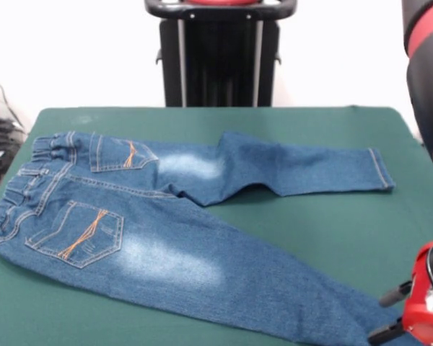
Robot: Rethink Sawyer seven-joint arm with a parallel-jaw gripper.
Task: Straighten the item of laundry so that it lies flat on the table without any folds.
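Jeans (166,238) spread back-up on green table (332,231), legs splayed; gripper (411,317) bottom right, open.

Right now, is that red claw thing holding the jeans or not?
Gripper: holding nothing; it sits beside the jeans. It is open.

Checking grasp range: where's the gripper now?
Front view: gripper at bottom right corner, beside the hem of the jeans near leg.
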